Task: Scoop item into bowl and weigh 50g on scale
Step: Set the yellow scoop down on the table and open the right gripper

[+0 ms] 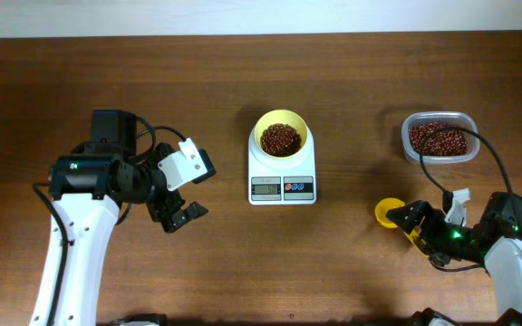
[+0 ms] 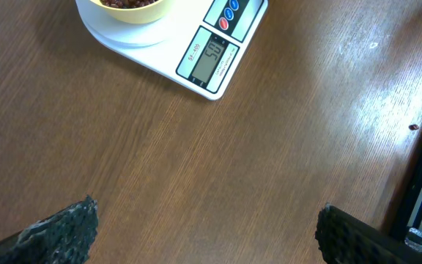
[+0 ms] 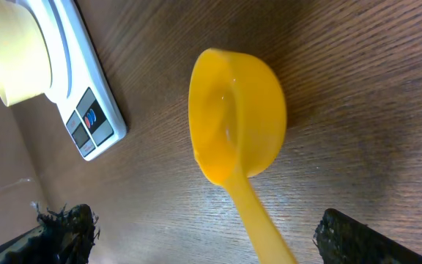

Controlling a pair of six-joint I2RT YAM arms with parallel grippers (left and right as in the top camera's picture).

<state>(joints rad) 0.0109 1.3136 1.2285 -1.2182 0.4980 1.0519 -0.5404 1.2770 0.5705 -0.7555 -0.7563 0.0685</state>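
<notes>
Nearest you, on your right, the right arm (image 1: 501, 240) is reaching low over the worktop (image 1: 333, 272). The right jaws are standing wide apart and gripping nothing. The yellow scoop (image 3: 237, 117) is lying on the wood with its cup facing up and showing empty. Its handle (image 3: 258, 220) is running back between the two fingertips (image 3: 64, 229), clear of both as far as the wrist view shows.

On your left, the left arm (image 1: 84, 195) is hanging over bare wood. The left jaws are likewise standing open, with only worktop showing between the dark pads (image 2: 61, 231).

Further out, in the middle, the scale (image 1: 282, 177) is sitting flat, its display (image 2: 209, 59) and coloured buttons facing you. The display is showing digits that look like 50. The bowl (image 1: 281, 116) is resting on the scale's platform just behind the display and holding a small heap of beans (image 1: 281, 139).

Farthest away, at the right, the clear tub (image 1: 439, 116) is holding more beans, well apart from the scale. A black cable (image 1: 497, 167) is crossing its near edge.
</notes>
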